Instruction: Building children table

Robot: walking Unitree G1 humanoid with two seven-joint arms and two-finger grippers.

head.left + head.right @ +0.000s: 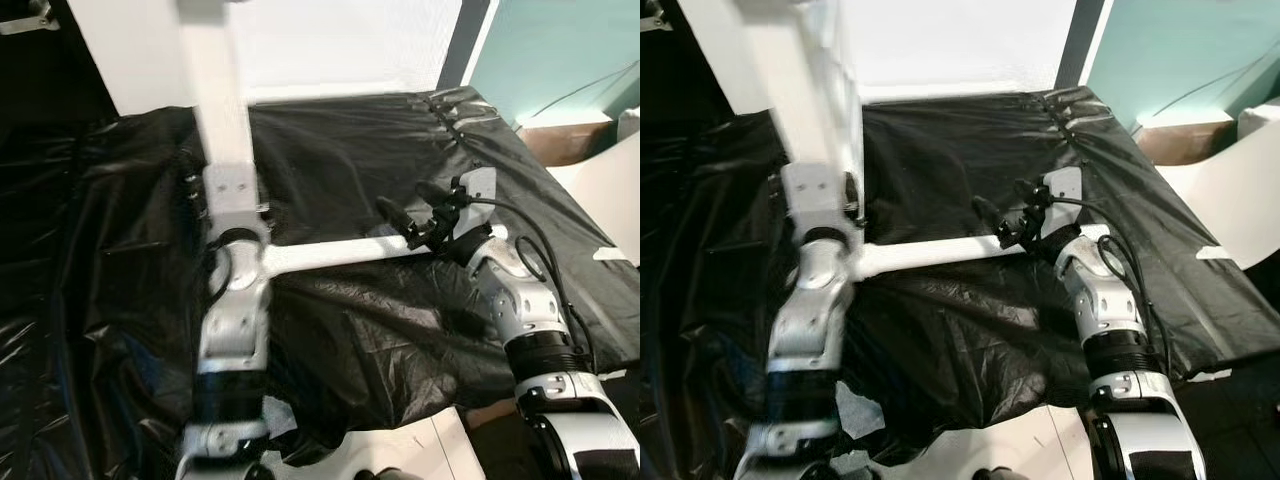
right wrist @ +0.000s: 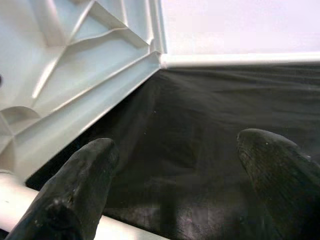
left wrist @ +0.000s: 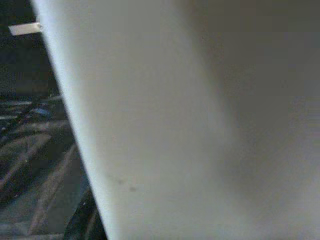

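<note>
White table parts stand over the black plastic sheet (image 1: 350,330): the tabletop on its edge with a table leg (image 1: 330,255) running from its base toward my right side, and ribs on the tabletop's underside (image 2: 65,75). My right gripper (image 1: 408,212) hovers just above the table leg's far end, fingers (image 2: 80,190) spread wide with nothing between them. My left gripper is up against the tabletop (pale blur in its wrist view), and I cannot tell its grip.
</note>
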